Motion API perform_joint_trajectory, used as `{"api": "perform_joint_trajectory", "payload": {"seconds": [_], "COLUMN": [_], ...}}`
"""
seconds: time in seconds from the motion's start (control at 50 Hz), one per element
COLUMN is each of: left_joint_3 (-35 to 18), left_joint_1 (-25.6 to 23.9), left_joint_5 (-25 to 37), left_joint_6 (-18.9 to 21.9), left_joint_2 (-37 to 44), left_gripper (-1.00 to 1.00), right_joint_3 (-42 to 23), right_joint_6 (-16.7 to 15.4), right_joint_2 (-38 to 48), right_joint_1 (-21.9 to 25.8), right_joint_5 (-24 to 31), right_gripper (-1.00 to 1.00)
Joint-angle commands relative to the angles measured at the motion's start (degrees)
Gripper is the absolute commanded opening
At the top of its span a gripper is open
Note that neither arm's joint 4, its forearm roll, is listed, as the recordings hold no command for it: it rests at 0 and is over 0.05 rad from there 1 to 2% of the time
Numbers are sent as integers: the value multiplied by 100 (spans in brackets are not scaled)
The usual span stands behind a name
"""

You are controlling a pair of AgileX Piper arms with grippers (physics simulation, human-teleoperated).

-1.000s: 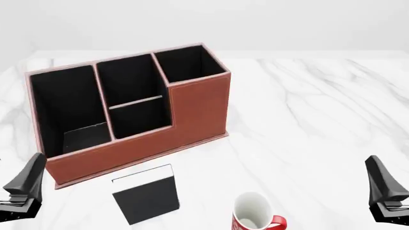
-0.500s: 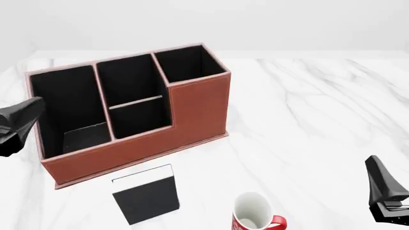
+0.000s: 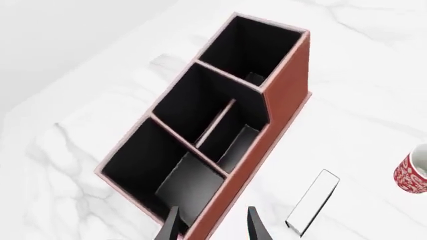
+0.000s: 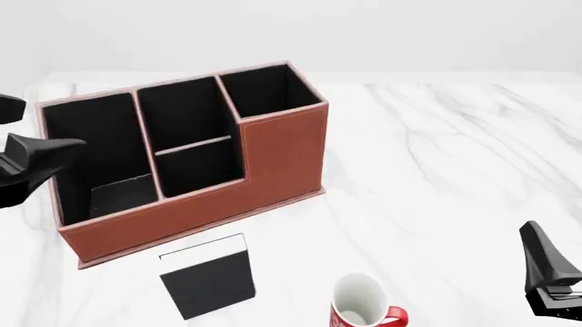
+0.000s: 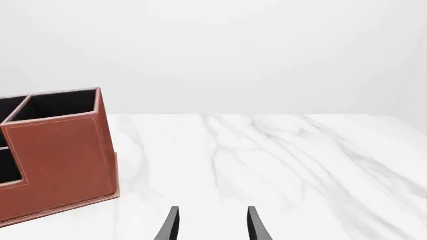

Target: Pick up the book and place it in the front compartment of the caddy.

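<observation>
Mug: red-and-white mug (image 4: 362, 308) at the table's near edge, just R of the book, not touching it.
Book: book (image 4: 207, 276) sits near the near edge, L of centre, black cover facing the near edge, white page edge on top. Long axis runs roughly L-to-R, a bit skewed. Free, nobody has it.
R gripper: right gripper (image 5: 211, 225) low at the near R corner, fingers apart, nothing between them. Well apart from the book, mug in between.
L gripper: left gripper (image 3: 212, 225) up by the table's L edge, above the caddy's L end. Fingers apart, empty.
Key relation: book lies nearer than and to the R of the L gripper, below it. L arm's the closer one, I'd say, so it needs to come back toward the near edge and drop.
Caddy: caddy (image 4: 282, 153) stands beyond the book, L of centre, stepped low front facing the near edge. All compartments look empty.
Change: vs 0.5 s ago L gripper sits a touch higher and further in over the caddy's L end. R gripper, book, mug, caddy same spots.
</observation>
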Motion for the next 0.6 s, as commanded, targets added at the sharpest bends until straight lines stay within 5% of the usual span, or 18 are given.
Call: {"api": "perform_joint_trajectory", "payload": {"seconds": [0.02, 0.26, 0.36, 0.4, 0.6], "left_joint_3": [-618, -867, -1004, -917, -882], "left_joint_1": [-308, -553, -1045, -763, -944], "left_joint_5": [873, 1388, 1541, 1620, 1807], "left_joint_6": [513, 1015, 817, 1158, 1223], "left_joint_2": [374, 806, 1133, 1038, 1136], "left_gripper": [100, 100, 100, 100, 100], "right_joint_3": [5, 5, 5, 5, 5], "right_joint_6": [1, 1, 1, 2, 0], "right_joint_2": [-1, -1, -1, -1, -1], "right_joint_1": [-1, 0, -1, 0, -1], "right_joint_5": [-5, -5, -5, -5, -5], "right_gripper": [100, 100, 100, 100, 100]}}
